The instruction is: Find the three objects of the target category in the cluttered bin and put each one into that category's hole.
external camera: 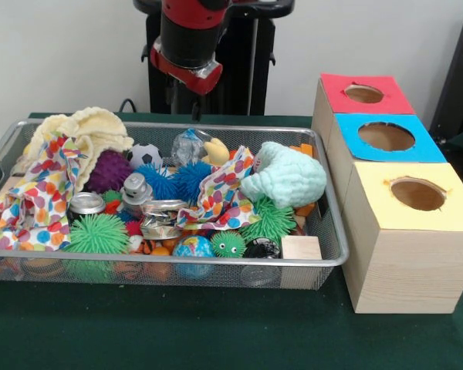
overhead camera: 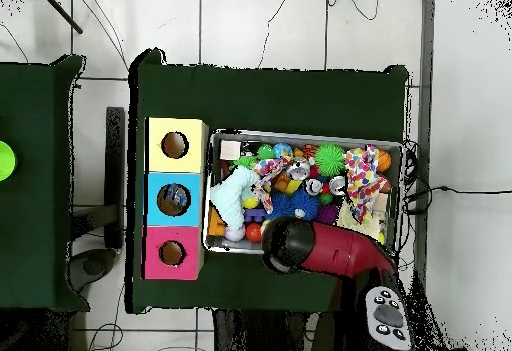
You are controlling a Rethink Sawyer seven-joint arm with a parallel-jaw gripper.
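Observation:
The wire-mesh bin (external camera: 162, 262) stands on the green table, full of clutter; it also shows in the overhead view (overhead camera: 300, 135). One see-through plastic piece with blue marks (external camera: 189, 145) lies by the far rim. Another clear piece (external camera: 258, 274) seems to lie at the front wall. I cannot pick out a third. The blue-topped box's hole (external camera: 386, 136) is right of the bin, and shows in the overhead view (overhead camera: 173, 199). The red and black arm's end (external camera: 187, 65) hangs above the bin's far rim, over the same edge from above (overhead camera: 292, 244). The front view shows the gripper.
A red-topped box (external camera: 364, 94) and a yellow-topped box (external camera: 417, 193) flank the blue one. In the bin lie silver cans (external camera: 87, 203), green spiky balls (external camera: 99, 231), spotted cloths (external camera: 42, 193), a pale blue knit (external camera: 285, 176) and a wooden block (external camera: 301, 248).

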